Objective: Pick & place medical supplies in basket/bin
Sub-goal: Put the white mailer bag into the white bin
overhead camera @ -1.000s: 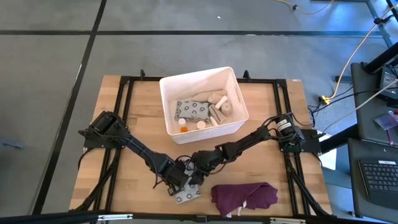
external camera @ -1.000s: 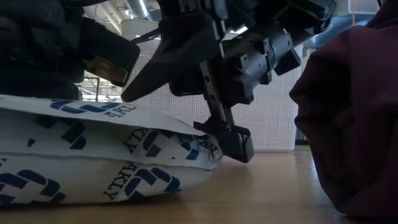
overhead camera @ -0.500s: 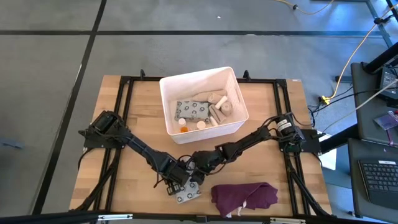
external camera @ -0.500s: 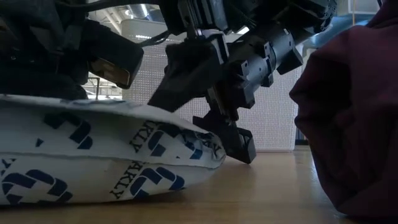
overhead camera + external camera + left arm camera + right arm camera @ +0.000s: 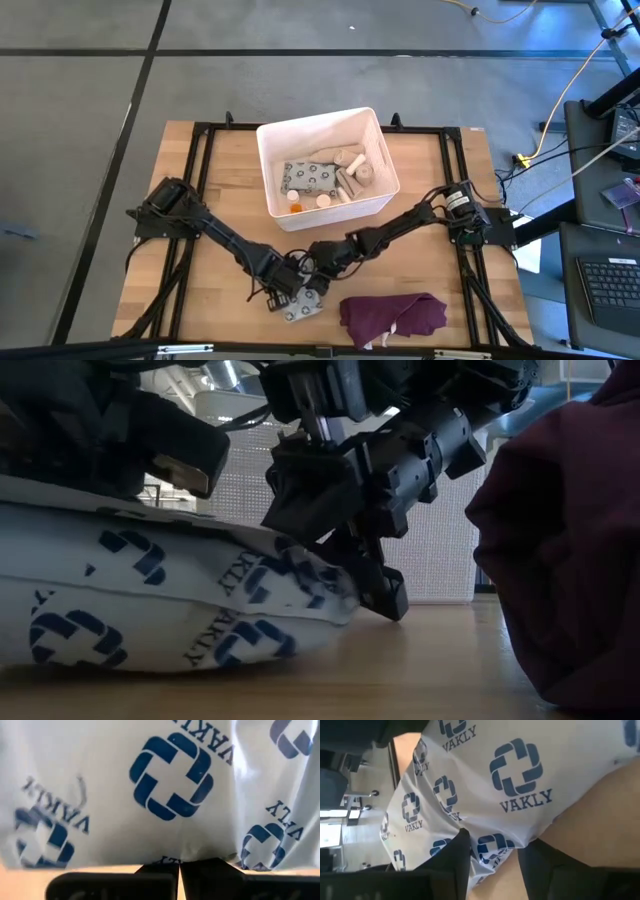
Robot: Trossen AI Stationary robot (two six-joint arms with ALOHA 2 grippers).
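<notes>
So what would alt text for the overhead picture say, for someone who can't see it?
Two dark robot arms meet over a patterned packet at the wooden table's near edge, the left gripper and right gripper both at it. Behind them a white bin holds supplies; a purple cloth lies to the right.

Off to the side there was a crumpled dark purple cloth (image 5: 392, 317) lying on the wooden table (image 5: 205, 205), near its front edge. A black metal frame (image 5: 203, 131) ran round the tabletop, with grey floor (image 5: 90, 90) beyond and a keyboard (image 5: 610, 290) nearby.
</notes>
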